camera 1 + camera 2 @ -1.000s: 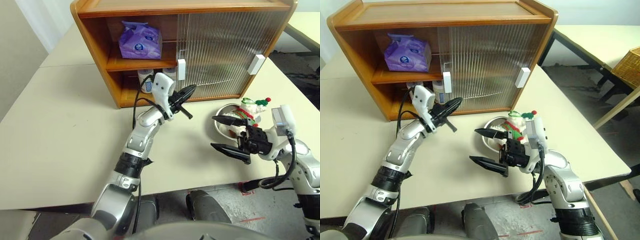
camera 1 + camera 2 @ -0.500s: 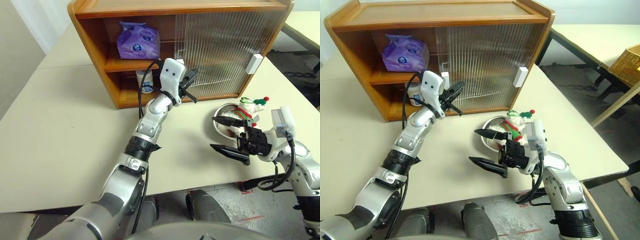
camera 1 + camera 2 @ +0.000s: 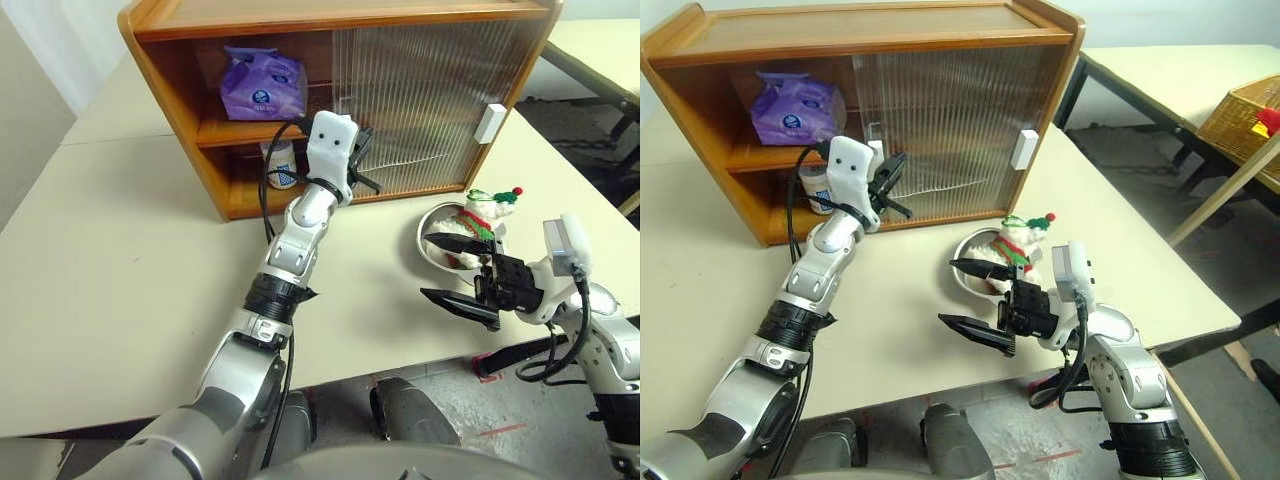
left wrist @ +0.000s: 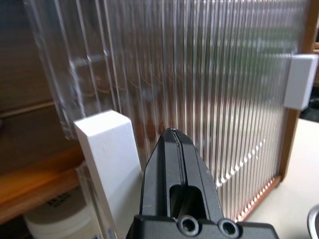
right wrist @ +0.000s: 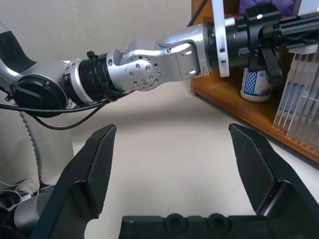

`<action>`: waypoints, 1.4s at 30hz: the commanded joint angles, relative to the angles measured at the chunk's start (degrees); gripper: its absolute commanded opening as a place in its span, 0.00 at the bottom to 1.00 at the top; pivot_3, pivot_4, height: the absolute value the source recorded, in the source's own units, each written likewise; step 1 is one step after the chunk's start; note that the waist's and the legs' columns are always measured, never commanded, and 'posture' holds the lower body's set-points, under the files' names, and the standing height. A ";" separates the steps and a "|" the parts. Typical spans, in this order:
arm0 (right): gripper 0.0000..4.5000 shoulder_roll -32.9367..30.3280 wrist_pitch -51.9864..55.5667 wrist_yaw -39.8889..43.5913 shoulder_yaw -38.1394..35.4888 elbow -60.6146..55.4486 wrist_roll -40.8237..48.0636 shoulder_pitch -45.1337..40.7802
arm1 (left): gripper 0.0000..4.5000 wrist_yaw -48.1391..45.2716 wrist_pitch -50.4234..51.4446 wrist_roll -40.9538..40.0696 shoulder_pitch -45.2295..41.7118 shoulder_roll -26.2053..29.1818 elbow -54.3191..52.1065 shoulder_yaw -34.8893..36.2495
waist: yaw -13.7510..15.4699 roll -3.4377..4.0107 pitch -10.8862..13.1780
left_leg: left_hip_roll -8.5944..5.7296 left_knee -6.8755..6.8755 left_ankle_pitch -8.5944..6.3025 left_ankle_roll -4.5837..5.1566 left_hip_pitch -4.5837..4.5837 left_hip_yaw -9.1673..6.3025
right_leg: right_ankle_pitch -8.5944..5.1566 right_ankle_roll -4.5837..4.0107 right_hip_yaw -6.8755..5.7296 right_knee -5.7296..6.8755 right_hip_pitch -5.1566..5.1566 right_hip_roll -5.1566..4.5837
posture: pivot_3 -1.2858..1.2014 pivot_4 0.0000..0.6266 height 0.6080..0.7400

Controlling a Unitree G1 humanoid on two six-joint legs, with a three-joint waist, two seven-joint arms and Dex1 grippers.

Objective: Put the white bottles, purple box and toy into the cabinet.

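Cabinet (image 3: 180,110), upper centre of frame: orange-brown wood, two shelves, left bay open, both ribbed sliding doors stacked over the right portion. Purple box (image 3: 262,84): upper shelf, left bay, stowed. White bottle (image 3: 280,163): lower shelf, left bay, partly behind the left arm; a second is not clearly made out. Toy (image 3: 484,215): right of centre, sitting in a round steel bowl (image 3: 432,232) on the table, not yet stowed. Left gripper (image 4: 173,149): fingers pressed together, holding nothing, tip just beside the white handle (image 4: 110,152) of the inner door. Right gripper (image 3: 452,268): lower right, jaws spread wide, empty, near the bowl. Step judged: working the door by its handle. Next move likely calls for pressing against that handle and sliding sideways.
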 commanded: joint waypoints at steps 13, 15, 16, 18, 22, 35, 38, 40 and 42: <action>1.00 -0.52 -0.32 0.78 -0.35 0.32 -0.68 -0.55 | 0.00 3.97 9.47 -2.35 7.43 4.37 -13.00 8.13 | -1.00 -0.01 0.01 | -0.21 -0.02 0.19 0.01 0.44 -0.22 | 0.04 -0.05 0.11 0.00 0.46 -0.01 | 0.45 0.10 1.00; 1.00 -0.45 -0.29 0.87 -0.34 0.44 -0.60 -0.77 | 0.00 4.00 10.01 -2.56 8.08 5.29 -13.95 8.68 | -1.02 0.00 0.00 | -0.21 -0.06 0.19 -0.01 0.44 -0.24 | 0.04 -0.06 0.11 0.00 0.44 -0.01 | 0.45 0.10 1.00; 1.00 -0.41 -0.28 0.92 -0.33 0.47 -0.56 -0.83 | 0.00 4.03 10.24 -2.69 8.45 5.73 -14.40 8.97 | -1.02 0.00 0.00 | -0.21 -0.10 0.20 -0.02 0.44 -0.24 | 0.05 -0.07 0.11 0.00 0.42 0.00 | 0.45 0.10 1.00; 1.00 0.00 -0.05 0.78 -0.48 0.47 0.00 -0.89 | 0.00 3.81 10.70 -2.87 9.38 6.80 -15.38 9.48 | -1.02 0.00 0.00 | -0.20 -0.15 0.21 -0.04 0.45 -0.25 | 0.06 -0.09 0.11 0.01 0.40 0.01 | 0.45 0.10 1.00; 1.00 1.33 0.54 -0.52 -1.07 0.30 1.32 -1.27 | 0.00 3.49 11.48 -3.33 11.10 8.82 -17.16 10.40 | -1.02 0.02 -0.01 | -0.19 -0.19 0.23 -0.07 0.49 -0.27 | 0.07 -0.12 0.10 0.01 0.39 0.03 | 0.45 0.10 1.00; 1.00 4.63 -1.76 -6.06 -2.08 2.11 -0.07 -3.15 | 0.00 3.36 14.71 -4.31 14.41 12.77 -22.49 13.49 | -0.36 0.02 0.00 | -0.12 -0.28 0.21 -0.13 0.58 -0.80 | 0.13 -0.24 0.16 0.00 0.36 -0.01 | 0.47 0.11 1.00; 1.00 5.37 -0.93 -7.02 -2.54 1.92 0.87 -3.76 | 0.00 3.55 15.43 -4.46 14.92 13.48 -23.52 14.28 | -0.27 0.02 0.00 | -0.07 -0.35 0.19 -0.17 0.56 -0.78 | 0.14 -0.27 0.17 0.01 0.27 0.00 | 0.47 0.11 1.00; 1.00 5.45 -0.65 -7.12 -2.69 1.91 1.13 -3.96 | 0.00 3.58 15.85 -4.60 15.27 13.92 -24.14 14.76 | -0.07 0.02 0.00 | -0.06 -0.40 0.18 -0.18 0.56 -0.78 | 0.14 -0.29 0.16 0.01 0.24 0.02 | 0.47 0.12 1.00; 1.00 5.89 -0.10 -7.85 -3.27 1.77 2.17 -4.42 | 0.00 3.63 16.30 -4.67 15.67 14.32 -24.84 15.25 | 0.12 0.02 0.00 | -0.05 -0.45 0.18 -0.18 0.54 -0.78 | 0.12 -0.33 0.16 0.00 0.20 0.02 | 0.47 0.12 1.00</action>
